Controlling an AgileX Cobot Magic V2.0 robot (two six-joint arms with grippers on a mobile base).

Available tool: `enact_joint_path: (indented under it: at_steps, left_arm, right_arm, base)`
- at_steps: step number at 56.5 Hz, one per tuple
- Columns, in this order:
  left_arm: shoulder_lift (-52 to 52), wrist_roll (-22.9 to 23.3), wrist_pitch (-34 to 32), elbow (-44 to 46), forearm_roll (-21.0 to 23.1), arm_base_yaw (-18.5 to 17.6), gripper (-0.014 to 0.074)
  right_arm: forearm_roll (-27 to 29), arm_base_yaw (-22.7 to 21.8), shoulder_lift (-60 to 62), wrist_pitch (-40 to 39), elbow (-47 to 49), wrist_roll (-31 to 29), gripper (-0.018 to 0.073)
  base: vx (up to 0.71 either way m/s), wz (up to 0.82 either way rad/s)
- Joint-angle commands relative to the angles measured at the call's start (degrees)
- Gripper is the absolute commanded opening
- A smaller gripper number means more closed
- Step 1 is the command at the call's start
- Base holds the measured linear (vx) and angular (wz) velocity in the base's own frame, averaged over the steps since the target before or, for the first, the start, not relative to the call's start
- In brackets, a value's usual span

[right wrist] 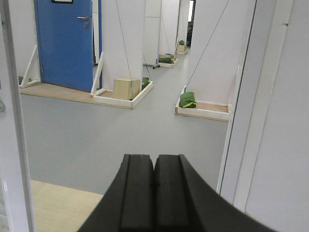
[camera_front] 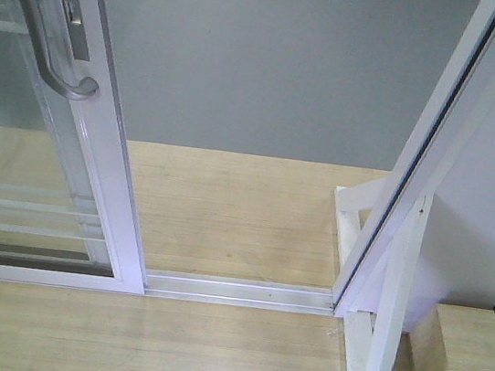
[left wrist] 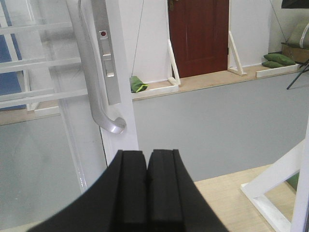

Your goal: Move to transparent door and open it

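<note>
Left of gap, transparent door [camera_front: 27, 182], floor track [camera_front: 237, 290] btwn frames

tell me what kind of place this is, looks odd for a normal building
Probably an indoor test or mock-up hall, not a lived-in building. Free-standing wall panels stand on braced wooden bases weighted with green sandbags, a blue door and a dark red door sit in them, and the transparent door runs on a floor track.

You have a wide gap between the transparent door [camera_front: 99, 128] on the left and the white door frame [camera_front: 415, 172] on the right; only the floor track [camera_front: 237, 290] crosses it.
</note>
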State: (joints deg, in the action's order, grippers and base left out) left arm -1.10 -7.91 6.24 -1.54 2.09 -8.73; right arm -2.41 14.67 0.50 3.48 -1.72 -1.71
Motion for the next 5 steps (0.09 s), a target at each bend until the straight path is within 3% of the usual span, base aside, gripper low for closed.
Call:
enact_joint_path:
  at_steps: [1,5]
  left_arm:
    - [-0.35,0.47,-5.13,1.09,0.16,-0.36,0.0003]
    - [-0.35,0.47,-5.13,1.09,0.16,-0.36,0.0003]
  right_arm:
    - [-0.57,-0.33,0.93,-4.63,-0.12,-0.02,-0.0004]
    - [-0.57,-0.33,0.93,-4.63,-0.12,-0.02,-0.0004]
  base:
    - [0.00,0.00]
    - [0.00,0.00]
